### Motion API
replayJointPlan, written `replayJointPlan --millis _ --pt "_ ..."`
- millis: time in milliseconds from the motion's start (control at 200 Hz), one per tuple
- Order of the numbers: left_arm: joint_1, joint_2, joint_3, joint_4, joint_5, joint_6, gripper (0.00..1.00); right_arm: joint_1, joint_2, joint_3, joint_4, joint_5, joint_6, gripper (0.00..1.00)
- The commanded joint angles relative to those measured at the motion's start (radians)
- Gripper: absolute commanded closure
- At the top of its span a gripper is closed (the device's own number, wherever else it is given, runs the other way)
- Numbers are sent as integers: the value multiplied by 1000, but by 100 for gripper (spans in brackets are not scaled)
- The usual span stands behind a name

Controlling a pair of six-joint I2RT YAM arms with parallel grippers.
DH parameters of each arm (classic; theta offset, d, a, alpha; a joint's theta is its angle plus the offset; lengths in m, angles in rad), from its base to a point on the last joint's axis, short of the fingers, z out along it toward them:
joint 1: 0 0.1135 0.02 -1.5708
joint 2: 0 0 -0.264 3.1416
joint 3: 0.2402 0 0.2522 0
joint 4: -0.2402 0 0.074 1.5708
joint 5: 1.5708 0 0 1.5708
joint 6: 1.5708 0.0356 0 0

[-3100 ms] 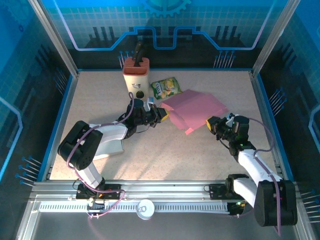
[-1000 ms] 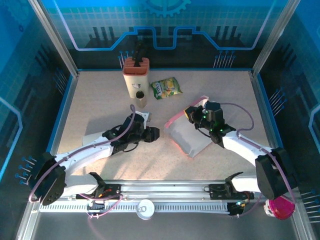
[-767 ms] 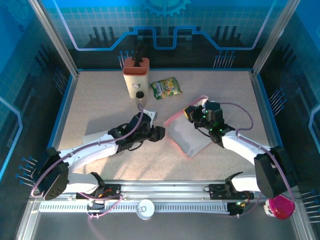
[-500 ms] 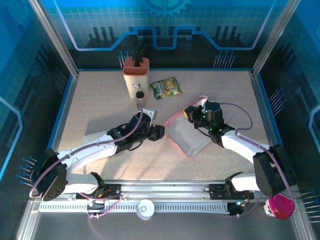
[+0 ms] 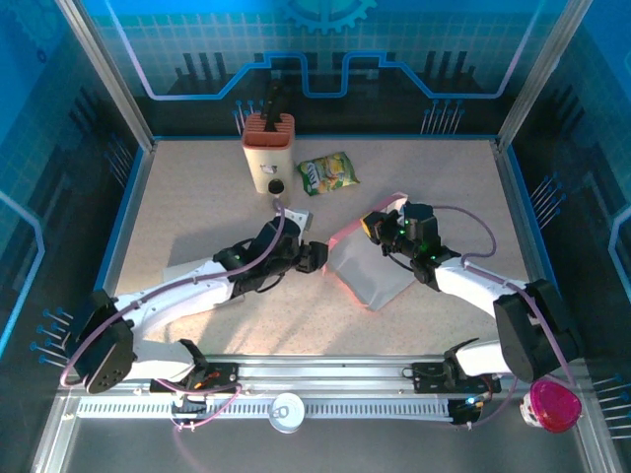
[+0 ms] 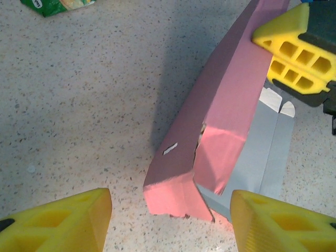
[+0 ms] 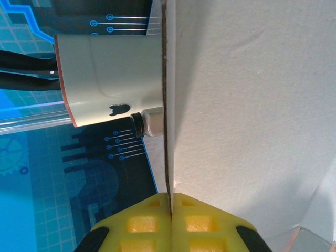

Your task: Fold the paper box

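Creased pink paper box (image 6: 231, 100) (grey inside)

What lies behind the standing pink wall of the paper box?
Behind the pink wall, the box's grey inner panel lies flat on the table, and the right gripper is shut on the wall's top edge. The table beneath that panel is covered.

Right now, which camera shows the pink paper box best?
Left wrist: the paper box shows its raised pink wall, creased corner and grey inside. Top external gives its outline between the arms; right wrist shows a pale panel pinched by the right end effector.
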Motion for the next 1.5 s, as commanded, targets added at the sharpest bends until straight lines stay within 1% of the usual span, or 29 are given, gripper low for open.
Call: replayJointPlan --millis 0,95,165,350,420,525,575,640,725,850,950,1061,1146,1326,1411,1496 --pt "0 36 46 -1 11 29 37 -6 7 -7 33 -11 6 100" --pt "1 72 67 -11 19 35 37 -6 8 -11 39 -13 15 100" --pt "2 99 84 -32 16 33 40 -6 8 -12 41 -13 17 100" --pt "3 136 88 9 58 26 48 -7 15 -18 61 -18 26 100" --pt "3 156 96 2 53 27 51 -6 23 -20 79 -22 36 100" --pt "3 158 100 7 39 27 51 7 29 -30 102 -17 53 100" --pt "2 137 91 7 22 24 49 16 31 -41 123 -5 64 100" --pt "4 87 63 -5 -27 14 40 34 26 -58 140 25 78 100" --pt "24 -2 2 -1 -46 -1 36 70 5 -96 165 113 104 100" --pt "95 -110 -82 -20 10 -28 37 125 -29 -129 172 247 133 100" --pt "176 -168 -153 -14 86 -41 44 154 -49 -135 140 333 152 100" --pt "224 -186 -219 15 141 -34 50 156 -35 -119 119 340 127 100" --pt "229 -161 -238 49 175 -14 52 153 -1 -126 164 314 126 100" --pt "222 -48 -233 147 256 37 58 152 59 -138 242 280 123 100" --pt "197 -11 -234 202 268 84 58 149 74 -140 260 270 123 100" --pt "158 28 -216 215 253 131 55 147 80 -142 277 259 127 100"
